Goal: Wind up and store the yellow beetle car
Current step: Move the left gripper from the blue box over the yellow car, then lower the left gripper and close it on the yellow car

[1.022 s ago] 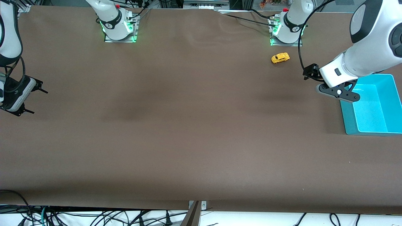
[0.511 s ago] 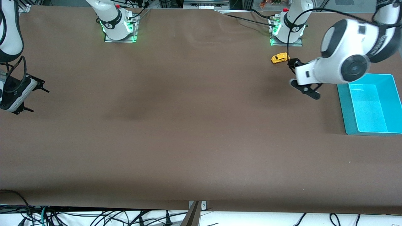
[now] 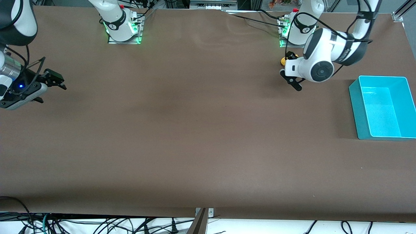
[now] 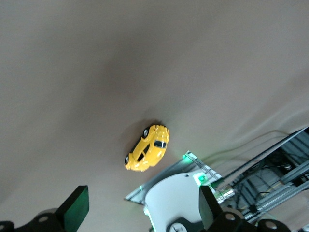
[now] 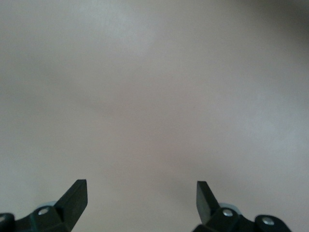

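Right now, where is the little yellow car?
The yellow beetle car sits on the brown table at the left arm's end, just in front of the left arm's base. The open left tool hovers over it.

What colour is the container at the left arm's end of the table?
The container is turquoise, light blue-green; it shows best in the front view.

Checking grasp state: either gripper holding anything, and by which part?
Nothing held. Left gripper open over the yellow car, not touching; right gripper open over bare table.
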Available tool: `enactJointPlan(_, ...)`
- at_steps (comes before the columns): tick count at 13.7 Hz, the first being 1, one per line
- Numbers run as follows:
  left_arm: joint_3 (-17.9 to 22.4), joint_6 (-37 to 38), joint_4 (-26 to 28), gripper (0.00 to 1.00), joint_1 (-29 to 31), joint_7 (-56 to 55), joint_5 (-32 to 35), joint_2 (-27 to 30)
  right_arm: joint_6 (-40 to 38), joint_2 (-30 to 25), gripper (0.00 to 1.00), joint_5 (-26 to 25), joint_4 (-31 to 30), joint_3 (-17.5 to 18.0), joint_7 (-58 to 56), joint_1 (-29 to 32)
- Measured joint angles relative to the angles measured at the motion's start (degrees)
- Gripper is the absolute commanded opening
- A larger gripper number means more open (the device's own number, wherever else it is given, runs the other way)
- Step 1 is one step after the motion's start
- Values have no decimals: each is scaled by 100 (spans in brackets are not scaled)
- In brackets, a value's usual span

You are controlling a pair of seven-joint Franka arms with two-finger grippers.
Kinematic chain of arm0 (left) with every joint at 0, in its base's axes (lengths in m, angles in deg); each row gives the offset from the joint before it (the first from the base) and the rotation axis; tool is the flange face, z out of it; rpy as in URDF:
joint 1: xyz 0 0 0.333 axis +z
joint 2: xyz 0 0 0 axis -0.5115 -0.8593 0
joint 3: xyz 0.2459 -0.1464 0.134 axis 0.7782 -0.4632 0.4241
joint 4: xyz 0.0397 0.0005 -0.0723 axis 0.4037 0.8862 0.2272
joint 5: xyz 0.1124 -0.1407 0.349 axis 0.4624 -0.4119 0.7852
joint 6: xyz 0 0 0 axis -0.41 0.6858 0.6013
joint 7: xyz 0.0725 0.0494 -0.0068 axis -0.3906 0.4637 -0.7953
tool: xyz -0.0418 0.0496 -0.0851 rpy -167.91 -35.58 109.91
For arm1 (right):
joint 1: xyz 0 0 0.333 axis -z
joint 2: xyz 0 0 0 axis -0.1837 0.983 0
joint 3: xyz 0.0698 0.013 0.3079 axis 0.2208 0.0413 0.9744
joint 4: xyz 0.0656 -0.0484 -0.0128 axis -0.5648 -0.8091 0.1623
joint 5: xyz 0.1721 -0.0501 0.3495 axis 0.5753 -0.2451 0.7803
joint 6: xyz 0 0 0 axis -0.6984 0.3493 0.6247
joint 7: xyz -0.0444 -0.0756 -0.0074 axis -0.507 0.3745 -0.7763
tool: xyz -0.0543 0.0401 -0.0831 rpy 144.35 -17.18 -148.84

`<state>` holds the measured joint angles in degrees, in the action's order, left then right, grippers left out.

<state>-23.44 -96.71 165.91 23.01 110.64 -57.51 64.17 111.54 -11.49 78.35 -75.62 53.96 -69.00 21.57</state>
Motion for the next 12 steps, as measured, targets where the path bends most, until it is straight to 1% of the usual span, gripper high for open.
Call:
enactJointPlan(1, -105, -281, 283, 100, -14, 107, 0, 32, -106, -65, 100, -3, -1, 39, 396, -19)
enactJointPlan(3, -512, -846, 802, 100, -39, 170, 21, 86, -284, -158, 100, -4, -1, 145, 1169, -30)
enactJointPlan(6, -1161, -1427, 1297, 100, -79, 172, 147, 198, -479, -196, 100, -5, -1, 233, 1905, -62)
enactJointPlan(7, -1267, -1692, 1481, 100, -98, 172, 241, 233, -514, -196, 100, -5, -1, 245, 2014, -67)
enactJointPlan(9, -1283, -2163, 1888, 100, -106, 178, 324, 277, -558, -196, 100, -5, -1, 251, 2201, -67)
enactJointPlan(12, -1272, -2253, 2202, 100, -105, 241, 442, 390, -573, -196, 100, -5, -1, 251, 2381, -67)
